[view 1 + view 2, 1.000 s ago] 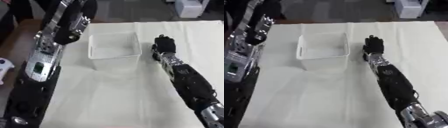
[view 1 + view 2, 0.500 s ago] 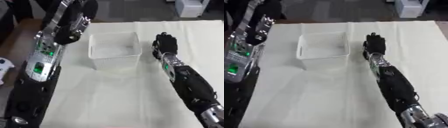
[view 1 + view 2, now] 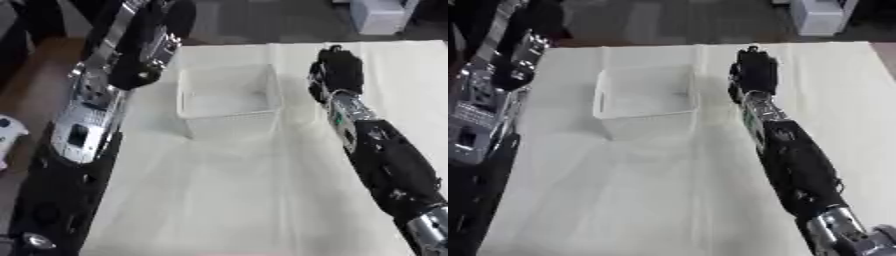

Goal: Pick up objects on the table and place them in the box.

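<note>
Resting my right hand [image 3: 337, 72] on the cloth-covered surface [image 3: 262, 200], fingers curled, just right of the white rectangular plastic box [image 3: 227, 100].

Lab (cloth-covered table [image 3: 227, 200], white equipment [image 3: 383, 15])

Contents of translucent white plastic box [image 3: 229, 102] blurred, indistinct. Black left hand [image 3: 166, 17] cropped at top edge; finger posture unreadable.

I'm seeing the box [image 3: 229, 102] showing translucent white against the cream cloth of the counter [image 3: 236, 200]; my right robot hand [image 3: 337, 72] is looking black, and the left arm [image 3: 96, 105] is showing black with silver panels
</note>
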